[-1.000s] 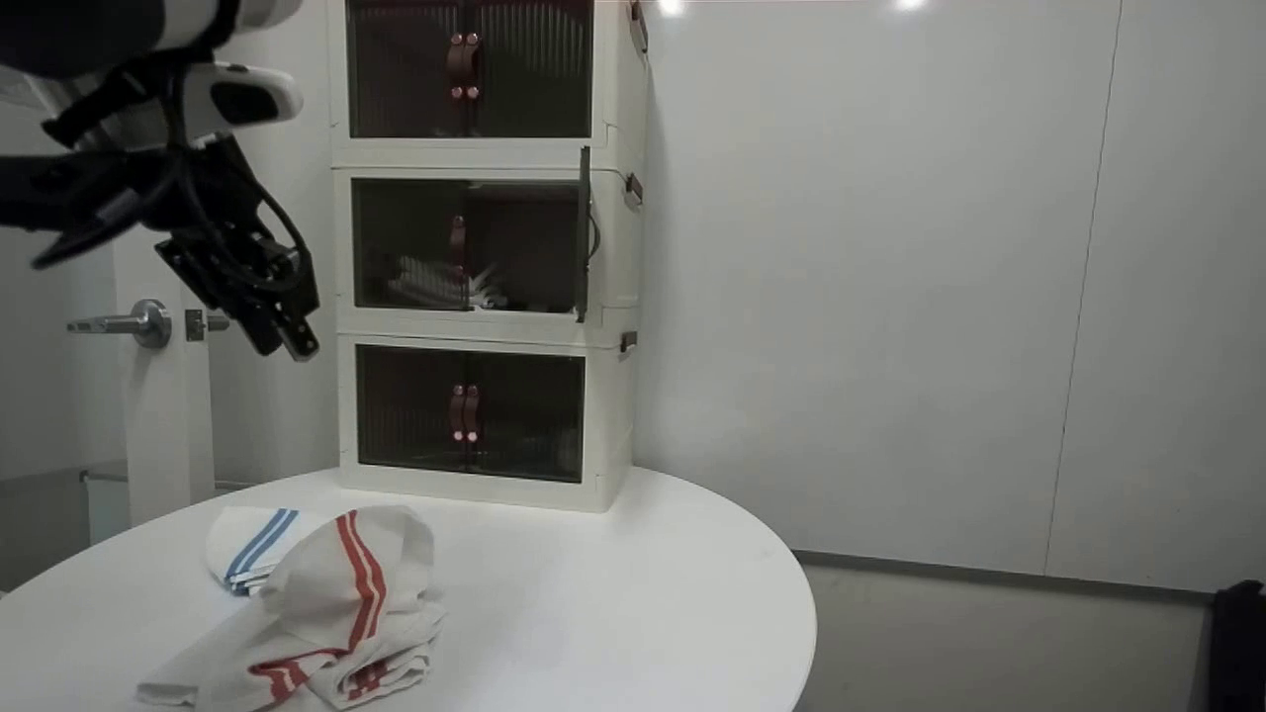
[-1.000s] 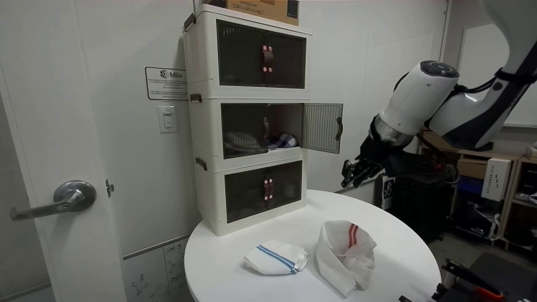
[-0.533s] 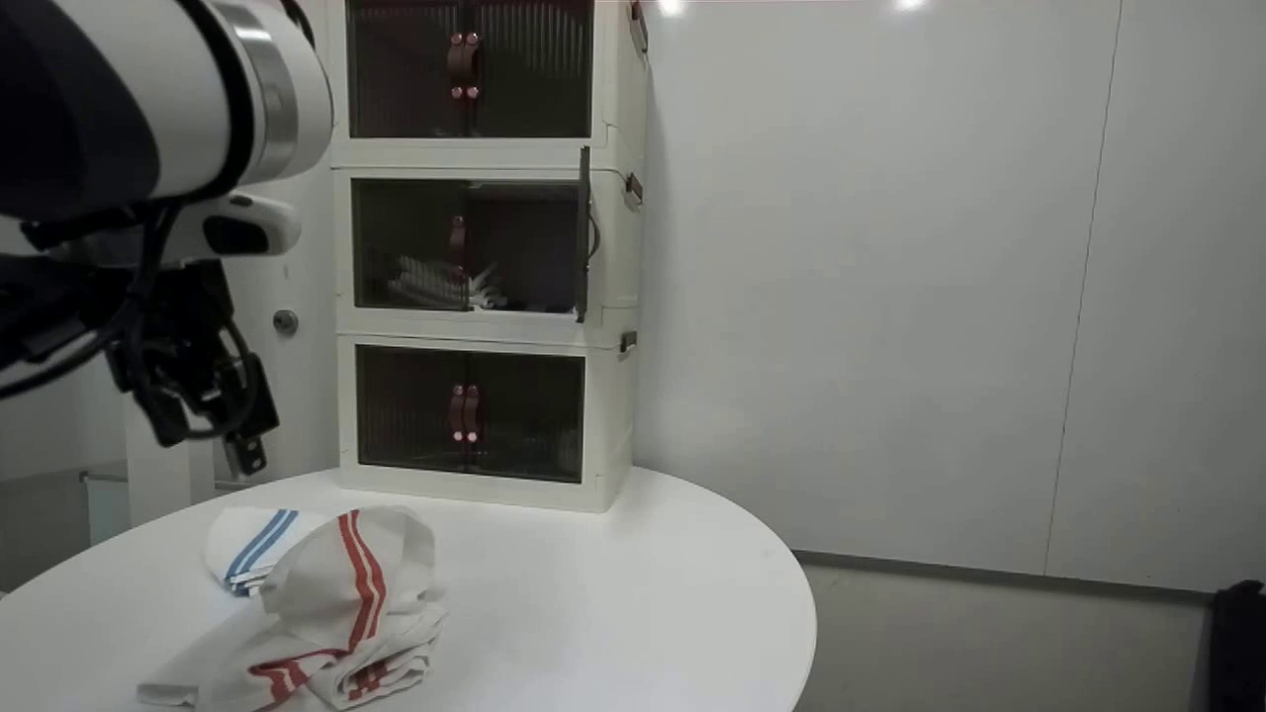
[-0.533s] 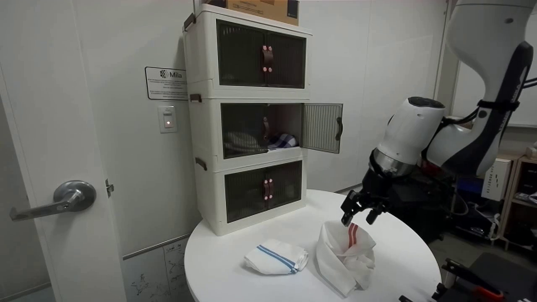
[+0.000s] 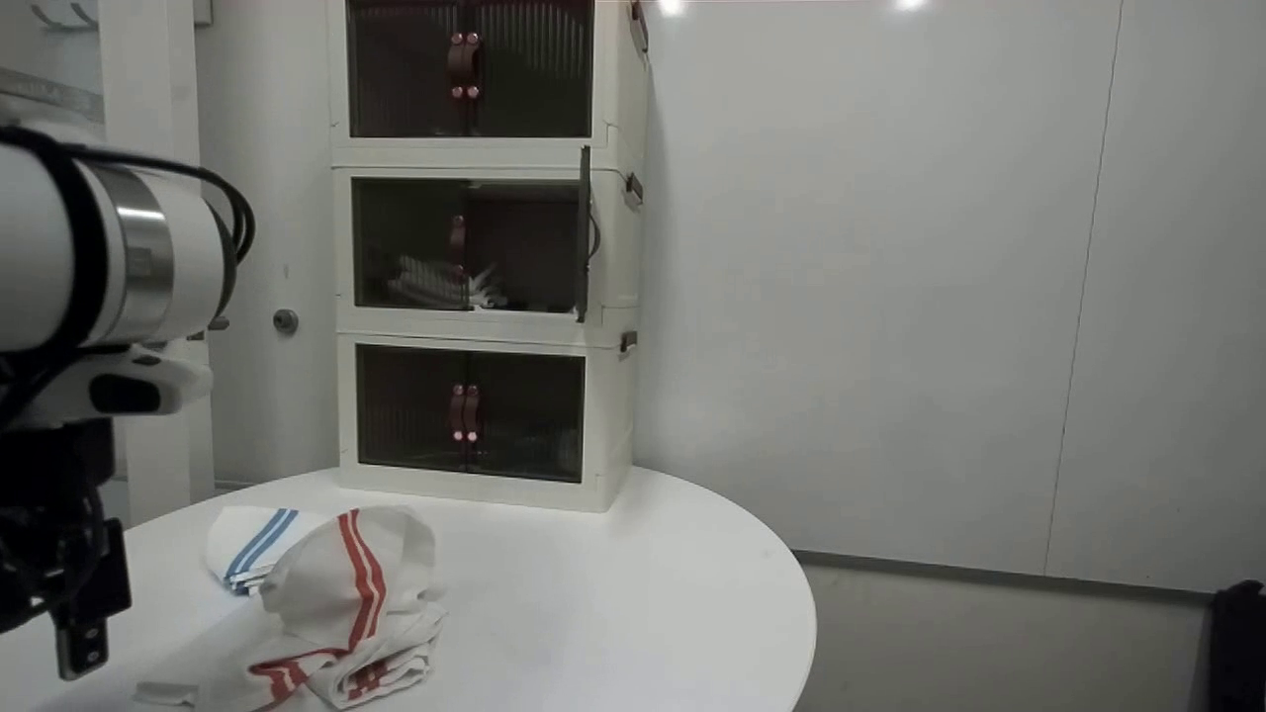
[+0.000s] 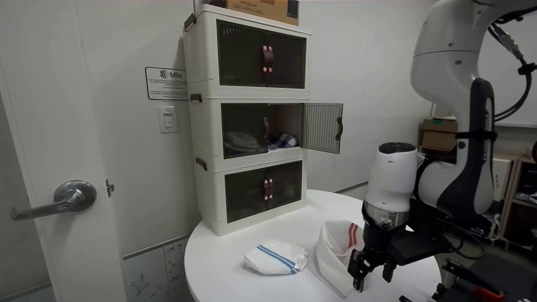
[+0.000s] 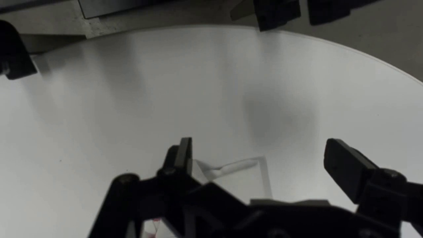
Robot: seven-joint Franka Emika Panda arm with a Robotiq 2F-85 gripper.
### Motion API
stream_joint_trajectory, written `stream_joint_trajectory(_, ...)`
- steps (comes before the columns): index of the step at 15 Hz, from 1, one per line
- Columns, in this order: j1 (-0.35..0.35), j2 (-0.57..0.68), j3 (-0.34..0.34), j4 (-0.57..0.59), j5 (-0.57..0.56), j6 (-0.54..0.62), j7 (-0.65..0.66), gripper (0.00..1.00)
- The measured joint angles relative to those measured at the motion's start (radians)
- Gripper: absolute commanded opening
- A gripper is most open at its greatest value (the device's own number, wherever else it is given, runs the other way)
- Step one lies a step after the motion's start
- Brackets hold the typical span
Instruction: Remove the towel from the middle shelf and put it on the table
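The towel (image 5: 371,583), white with red stripes, lies crumpled on the round white table (image 5: 613,593). In an exterior view my gripper (image 6: 373,281) hangs low in front of the towel (image 6: 331,256), hiding its right part. The jaws stand wide apart. In the wrist view a flat corner of the towel (image 7: 243,181) lies on the tabletop below the gripper (image 7: 259,148), nearer the left finger; nothing is gripped. The middle shelf (image 6: 285,156) has its right door swung out and its left door closed.
A folded blue-striped cloth (image 6: 277,256) lies beside the towel. Inside the middle shelf are a checked cloth (image 6: 286,141) and pale fabric behind the closed door. The open cabinet door (image 6: 322,128) sticks out. The table's edge (image 7: 211,26) curves across the wrist view.
My arm has come down from beside the cabinet to low over the table by the towel, moving left in an exterior view. The jaws have spread wider. Towel and cabinet look unmoved.
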Motion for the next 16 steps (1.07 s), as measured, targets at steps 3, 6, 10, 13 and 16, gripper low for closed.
stream_joint_trajectory(3, 0.029, 0.0, 0.041, 0.01, 0.183, -0.061, -0.105, 1.0)
stream_joint_trajectory(6, 0.005, -0.04, 0.095, 0.029, 0.296, -0.071, -0.18, 1.0)
stream_joint_trajectory(10, -0.01, -0.063, 0.103, 0.027, 0.304, -0.071, -0.19, 1.0)
stream_joint_trajectory(13, -0.011, -0.063, 0.103, 0.026, 0.304, -0.071, -0.191, 1.0)
stream_joint_trajectory(16, -0.011, -0.063, 0.104, 0.026, 0.304, -0.071, -0.191, 1.0)
